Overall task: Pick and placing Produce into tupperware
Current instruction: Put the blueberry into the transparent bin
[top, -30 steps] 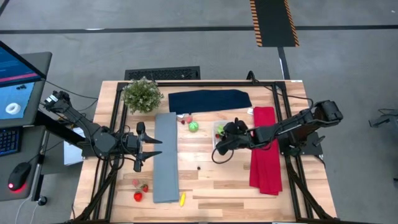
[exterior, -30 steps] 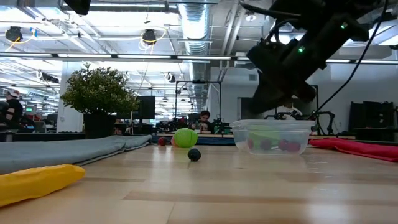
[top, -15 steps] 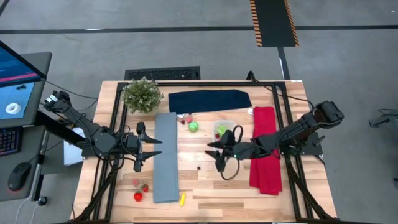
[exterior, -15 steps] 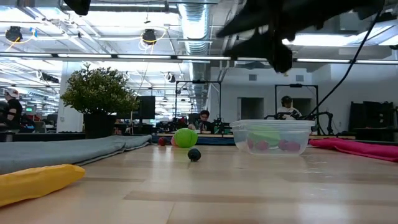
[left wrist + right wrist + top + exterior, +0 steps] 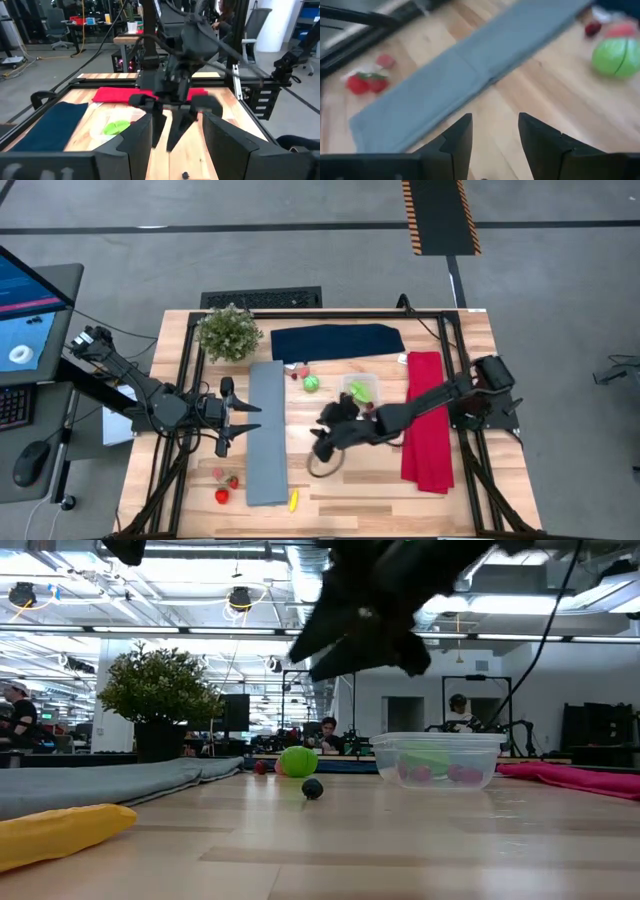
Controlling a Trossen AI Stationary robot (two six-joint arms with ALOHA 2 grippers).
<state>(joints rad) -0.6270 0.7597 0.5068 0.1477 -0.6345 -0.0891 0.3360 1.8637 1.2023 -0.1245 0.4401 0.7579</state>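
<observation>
Left gripper (image 5: 243, 417): waits at the table's left side, reaching over the grey cloth's left edge, fingers parted and holding nothing.
Plant (image 5: 229, 332): far left corner of the table, upright.
Strawberries (image 5: 226, 486): near left corner, left of the grey cloth, three red pieces close together; they also show in the right wrist view (image 5: 366, 82).
Grey cloth (image 5: 266, 432): long strip running from far to near, left of centre.
Yellow piece (image 5: 293, 500): on the wood just beside the grey cloth's near right corner; close to the lens in the low view (image 5: 62, 831).
Navy cloth (image 5: 337, 341): along the far edge, centre.
Lime (image 5: 311, 384): on the wood between the grey cloth and the tub, a small red piece (image 5: 294, 375) just beside it.
Blueberry (image 5: 313, 789): small dark ball on the bare wood, near the table's middle.
Right gripper (image 5: 322, 442): reached out over the table's middle, above the wood near the blueberry, fingers parted with nothing between them.
Tub (image 5: 360, 389): right of centre, beside the red cloth, holding a green piece and some red ones.
Red cloth (image 5: 427, 420): long strip at the right side.
</observation>
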